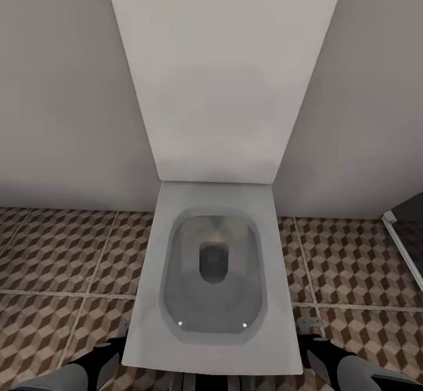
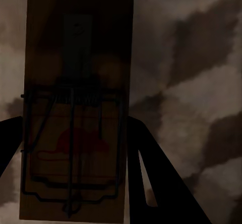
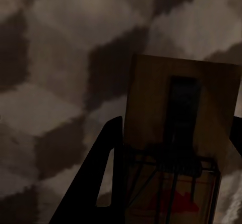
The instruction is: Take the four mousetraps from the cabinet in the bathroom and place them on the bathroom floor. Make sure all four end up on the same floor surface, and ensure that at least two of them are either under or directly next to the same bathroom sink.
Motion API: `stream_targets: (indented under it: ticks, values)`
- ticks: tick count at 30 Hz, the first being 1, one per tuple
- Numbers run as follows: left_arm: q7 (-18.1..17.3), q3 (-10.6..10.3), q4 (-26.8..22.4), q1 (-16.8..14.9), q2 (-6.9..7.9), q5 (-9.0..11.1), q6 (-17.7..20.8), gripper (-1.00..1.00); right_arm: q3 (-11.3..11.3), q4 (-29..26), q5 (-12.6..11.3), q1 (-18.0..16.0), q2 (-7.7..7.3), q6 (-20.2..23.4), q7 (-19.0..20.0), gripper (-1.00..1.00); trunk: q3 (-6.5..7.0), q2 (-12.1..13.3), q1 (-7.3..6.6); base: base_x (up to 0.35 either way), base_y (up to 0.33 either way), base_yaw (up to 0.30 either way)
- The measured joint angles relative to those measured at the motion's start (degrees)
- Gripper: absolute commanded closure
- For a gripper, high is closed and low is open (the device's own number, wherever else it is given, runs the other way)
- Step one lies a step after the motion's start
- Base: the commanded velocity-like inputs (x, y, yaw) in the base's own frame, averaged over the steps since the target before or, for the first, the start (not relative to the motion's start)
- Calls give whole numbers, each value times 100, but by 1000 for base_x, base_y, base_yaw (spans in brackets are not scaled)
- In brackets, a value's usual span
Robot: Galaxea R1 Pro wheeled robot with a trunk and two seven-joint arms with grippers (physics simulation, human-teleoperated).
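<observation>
Head view looks down on a white toilet [image 1: 214, 273] standing on the bathroom floor [image 1: 53, 256]. Left tool [image 2: 75, 183] pinches a mousetrap [image 2: 75, 108]; right tool [image 3: 171, 183] pinches another mousetrap [image 3: 179, 113], both above the cube-pattern tiles.

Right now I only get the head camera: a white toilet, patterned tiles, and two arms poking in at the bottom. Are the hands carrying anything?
Observer: Yes. In the left wrist view a mousetrap sits between the left gripper's fingers, a brown board with a wire frame and a red mark.
Operator: And the other hand?
Observer: The right wrist view shows a second mousetrap beside the right gripper's finger, its wire and red mark at the gripper end.
Operator: What lies beyond them?
Observer: Both wrist cameras show the cube-pattern bathroom floor behind the traps, dim and blurred.
</observation>
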Motion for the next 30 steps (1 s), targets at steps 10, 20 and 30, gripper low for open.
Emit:
stream_targets:
  ticks: [10,20,30]
  values:
    - [0,0,0,0,0,-1,0,100,-2,0,-14,-1,16,15,-54,100,-22,0,0,0,0,0]
    - [0,0,0,0,0,0,0,100,-10,-2,-19,1,0,1,-47,100,-42,0,0,0,0,0]
    - [0,0,0,0,0,0,-1,100,-10,-1,-14,-1,-1,0,-17,100,-43,0,0,0,0,0]
